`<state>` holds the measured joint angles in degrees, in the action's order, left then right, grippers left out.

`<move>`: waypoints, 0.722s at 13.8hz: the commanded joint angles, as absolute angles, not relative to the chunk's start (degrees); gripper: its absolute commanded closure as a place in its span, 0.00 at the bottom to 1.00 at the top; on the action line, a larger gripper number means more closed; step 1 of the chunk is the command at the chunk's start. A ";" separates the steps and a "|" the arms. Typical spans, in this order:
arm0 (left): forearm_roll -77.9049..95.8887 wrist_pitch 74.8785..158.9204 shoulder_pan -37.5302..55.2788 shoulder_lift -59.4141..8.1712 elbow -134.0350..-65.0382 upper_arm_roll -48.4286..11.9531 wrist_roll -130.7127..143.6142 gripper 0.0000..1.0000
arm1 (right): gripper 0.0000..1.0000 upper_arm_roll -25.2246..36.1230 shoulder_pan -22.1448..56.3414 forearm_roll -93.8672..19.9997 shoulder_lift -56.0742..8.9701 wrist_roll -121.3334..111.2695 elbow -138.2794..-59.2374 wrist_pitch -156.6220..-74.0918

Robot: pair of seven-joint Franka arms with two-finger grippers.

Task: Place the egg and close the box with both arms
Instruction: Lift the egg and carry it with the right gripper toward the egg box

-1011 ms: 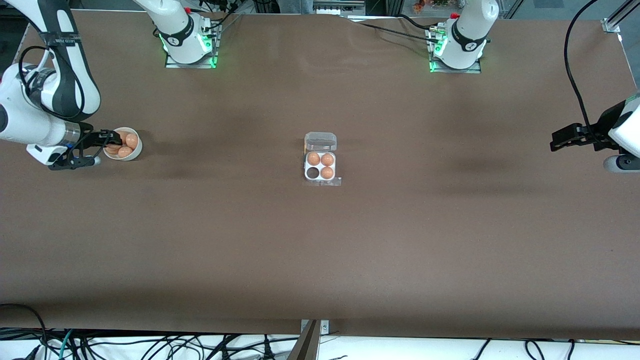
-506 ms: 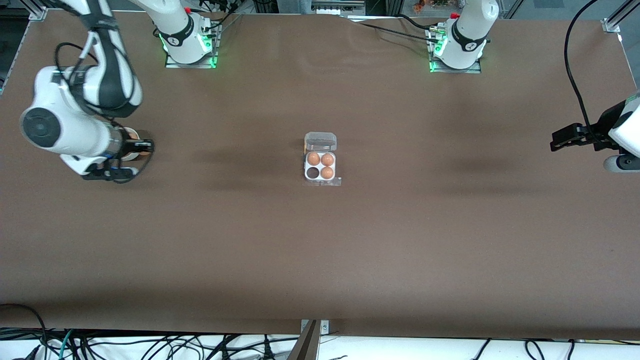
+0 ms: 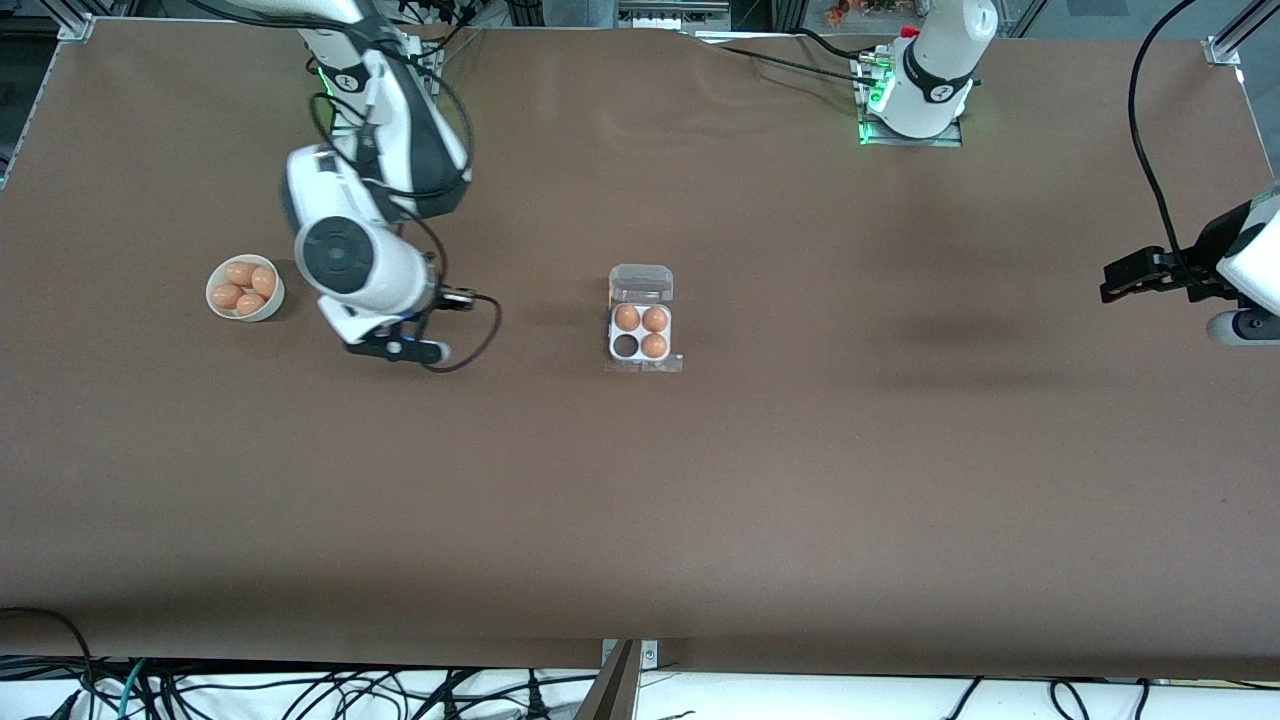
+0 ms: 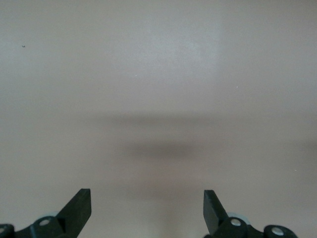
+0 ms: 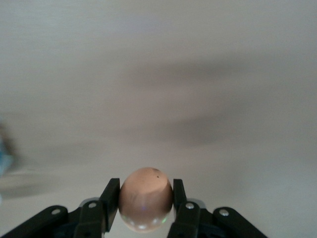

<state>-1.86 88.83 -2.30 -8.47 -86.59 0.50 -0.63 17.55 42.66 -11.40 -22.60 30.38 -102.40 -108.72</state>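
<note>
Item: right gripper (image 5: 146,210), hanging over bare table (image 3: 640,500) between the bowl (image 3: 245,289) and the box (image 3: 641,332), fingers closing on the egg (image 5: 145,205) from both sides, the egg's blunt end pointing out past the fingertips; in the front view the gripper is hiding under the wrist, so the egg is showing only in the right wrist view. Item: box, sitting mid-table with lid (image 3: 641,283) standing open at the edge toward the bases; three cells are holding eggs, and the empty cell (image 3: 626,346) is lying at the corner nearest the front camera and toward the right arm's end. Key relation: the box is lying from the right gripper toward the left arm's end of the table, roughly level with it, so the carry looks like a straight sideways run ending over that empty cell; the right gripper is standing far closer to the box than the left one. Item: bowl, four eggs remaining in it, near the right arm's end. Item: left gripper (image 4: 147,208), waiting over bare table at the left arm's end, fingers spread wide with nothing between them. Change: half a second earlier the right gripper was over the bowl; it is now travelling boxward, bowl uncovered, left arm unmoved.
</note>
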 commanded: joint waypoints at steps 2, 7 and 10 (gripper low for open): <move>-2.72 88.33 -2.46 -8.88 -85.17 0.26 -1.85 0.00 | 0.64 18.37 47.63 -18.09 -33.55 41.37 -89.68 -107.31; -2.72 88.33 -2.55 -8.88 -85.17 0.26 -1.85 0.00 | 0.64 18.28 51.59 -23.29 -41.74 49.73 -79.73 -108.63; -2.72 88.33 -2.55 -8.96 -85.17 0.26 -1.85 0.00 | 0.64 18.28 52.82 -25.04 -43.15 52.03 -78.75 -113.36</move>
<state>-1.86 88.83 -2.30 -8.51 -86.54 0.49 -0.63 17.55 52.08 -22.96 -41.58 50.25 -81.22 -111.83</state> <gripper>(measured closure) 0.000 0.520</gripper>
